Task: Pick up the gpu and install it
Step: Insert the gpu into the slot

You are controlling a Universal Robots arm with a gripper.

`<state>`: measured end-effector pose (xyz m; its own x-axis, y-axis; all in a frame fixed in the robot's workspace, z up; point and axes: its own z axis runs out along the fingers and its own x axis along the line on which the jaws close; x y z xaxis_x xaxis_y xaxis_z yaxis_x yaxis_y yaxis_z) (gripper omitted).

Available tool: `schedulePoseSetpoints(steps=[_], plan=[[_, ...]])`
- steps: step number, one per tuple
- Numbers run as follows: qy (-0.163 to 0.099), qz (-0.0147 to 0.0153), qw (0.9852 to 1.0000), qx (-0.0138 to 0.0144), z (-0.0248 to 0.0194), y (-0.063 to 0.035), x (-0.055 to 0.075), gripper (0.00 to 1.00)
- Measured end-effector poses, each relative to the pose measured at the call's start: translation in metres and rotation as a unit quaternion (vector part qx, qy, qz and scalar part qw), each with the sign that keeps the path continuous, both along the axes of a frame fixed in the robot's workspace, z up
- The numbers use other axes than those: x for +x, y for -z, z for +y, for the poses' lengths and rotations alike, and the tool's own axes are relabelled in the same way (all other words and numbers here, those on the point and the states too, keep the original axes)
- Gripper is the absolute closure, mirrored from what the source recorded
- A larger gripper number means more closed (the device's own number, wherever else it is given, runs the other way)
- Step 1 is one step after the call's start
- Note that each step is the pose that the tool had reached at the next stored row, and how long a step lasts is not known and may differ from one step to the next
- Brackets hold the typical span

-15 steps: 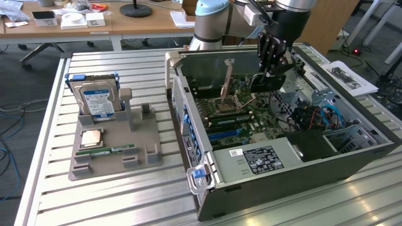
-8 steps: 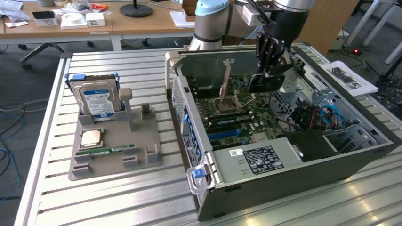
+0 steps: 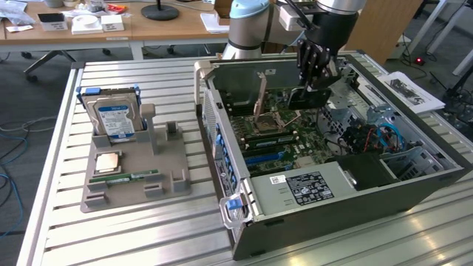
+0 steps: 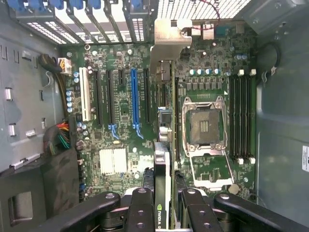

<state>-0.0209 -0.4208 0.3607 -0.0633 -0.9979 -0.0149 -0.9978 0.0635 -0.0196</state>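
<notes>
Gripper (image 4: pixel 166 208) closed on the gpu (image 4: pixel 163 169), gripping its upper edge. Card hangs on edge over the motherboard (image 4: pixel 124 104), beside the CPU socket (image 4: pixel 205 125), far inside the computer case (image 3: pixel 333 210). Judged light, rigid and fragile; best held by the edges.

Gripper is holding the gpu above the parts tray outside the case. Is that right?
No. The gripper holds the gpu inside the open case, above the motherboard, not above the tray outside it. The exterior view shows this.
</notes>
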Motion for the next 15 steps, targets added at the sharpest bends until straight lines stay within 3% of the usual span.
schedulePoseSetpoints(steps=[2,3,15], plan=[[0.000,0.0000,1.0000,0.0000,-0.0008,0.0000,0.000,0.73],[0.000,0.0000,1.0000,0.0000,-0.0106,0.0000,-0.001,0.73],[0.000,0.0004,1.0000,-0.0001,-0.0106,0.0000,-0.001,0.73]])
